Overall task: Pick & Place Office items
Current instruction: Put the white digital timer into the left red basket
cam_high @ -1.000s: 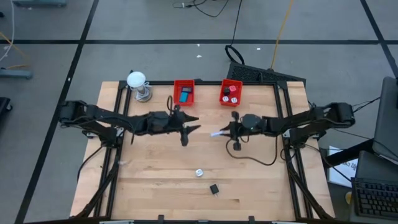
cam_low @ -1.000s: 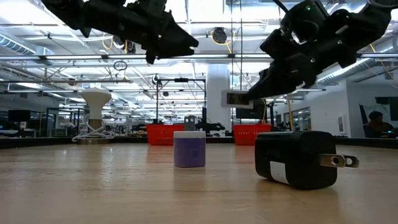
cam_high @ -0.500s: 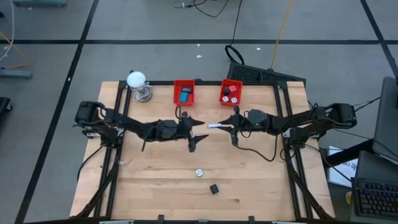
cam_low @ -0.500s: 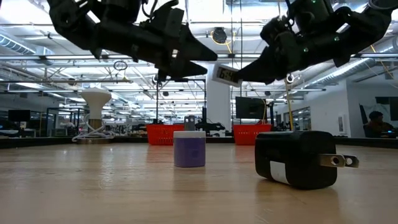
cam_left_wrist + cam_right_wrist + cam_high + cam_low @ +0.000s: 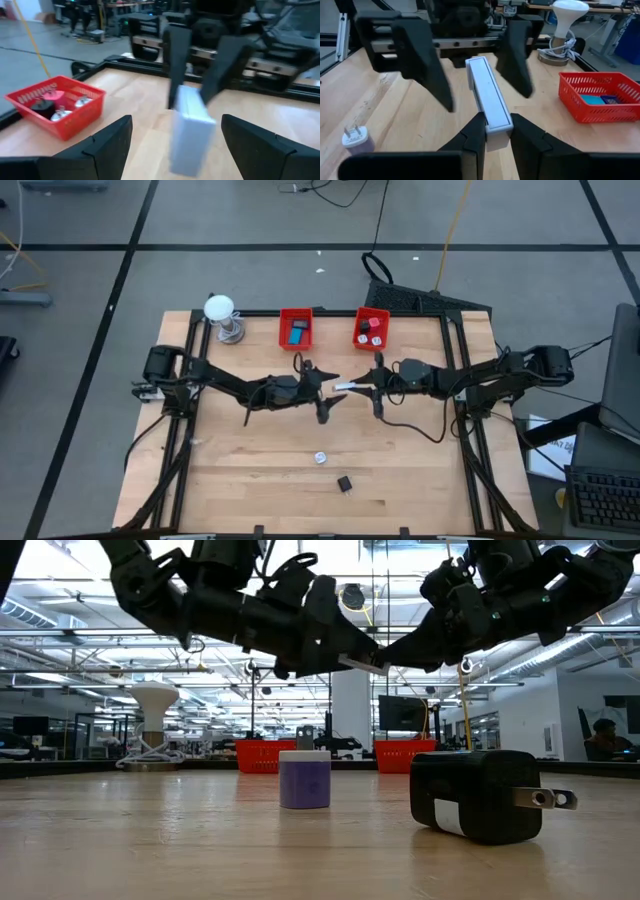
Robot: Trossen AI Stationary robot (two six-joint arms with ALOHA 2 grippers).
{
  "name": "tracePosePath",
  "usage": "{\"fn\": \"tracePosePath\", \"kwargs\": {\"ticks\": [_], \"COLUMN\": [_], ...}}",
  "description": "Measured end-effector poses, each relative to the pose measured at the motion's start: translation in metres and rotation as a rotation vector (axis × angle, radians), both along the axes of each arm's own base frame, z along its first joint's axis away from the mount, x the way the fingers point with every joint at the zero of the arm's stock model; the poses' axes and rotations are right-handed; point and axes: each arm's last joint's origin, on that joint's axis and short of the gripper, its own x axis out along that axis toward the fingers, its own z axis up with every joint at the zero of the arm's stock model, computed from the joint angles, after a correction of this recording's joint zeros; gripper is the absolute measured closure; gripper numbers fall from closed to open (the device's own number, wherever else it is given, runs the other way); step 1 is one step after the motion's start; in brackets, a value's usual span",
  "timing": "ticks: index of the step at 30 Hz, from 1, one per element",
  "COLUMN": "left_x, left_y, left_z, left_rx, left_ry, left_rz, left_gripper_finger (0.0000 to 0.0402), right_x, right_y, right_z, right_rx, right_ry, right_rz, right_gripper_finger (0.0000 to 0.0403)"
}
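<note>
While the right gripper (image 5: 368, 387) pinches one end of a flat white bar (image 5: 489, 102), it holds the bar up in the air over the middle of the table (image 5: 420, 480). The left gripper (image 5: 328, 394) faces it with its fingers (image 5: 107, 145) spread wide, one on each side of the bar's free end, not touching it. This looks like a hand-off from one arm to the other.

To do it well, I think the left gripper should slide a bit further along the bar, keep it in the middle of the gap, then squeeze gently. The right one should let go only after that, or the bar may drop.

A small white plug (image 5: 320, 457) and a black charger (image 5: 344, 483) sit near the front edge. Two red bins (image 5: 296, 329) with small pieces wait at the back edge.
</note>
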Motion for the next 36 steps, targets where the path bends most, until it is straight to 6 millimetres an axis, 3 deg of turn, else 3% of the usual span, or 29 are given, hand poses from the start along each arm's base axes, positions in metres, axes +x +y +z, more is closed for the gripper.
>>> {"fn": "tracePosePath", "kwargs": {"ticks": [14,36], "left_x": [0.0043,0.0041], "left_y": [0.0033,0.0021], "left_z": [0.0,-0.0013], "left_rx": [0.05,0.041], "left_ry": [0.034,0.044], "left_rz": [0.014,0.002], "left_gripper_finger": [0.0105,0.0319], "right_x": [-0.0009,-0.0008], "right_y": [0.0009,0.0005], "right_z": [-0.004,-0.0037], "right_rx": [0.001,-0.004], "right_ry": [0.042,0.039], "right_rz": [0.004,-0.001], "right_gripper_finger": [0.0343,0.0344]}}
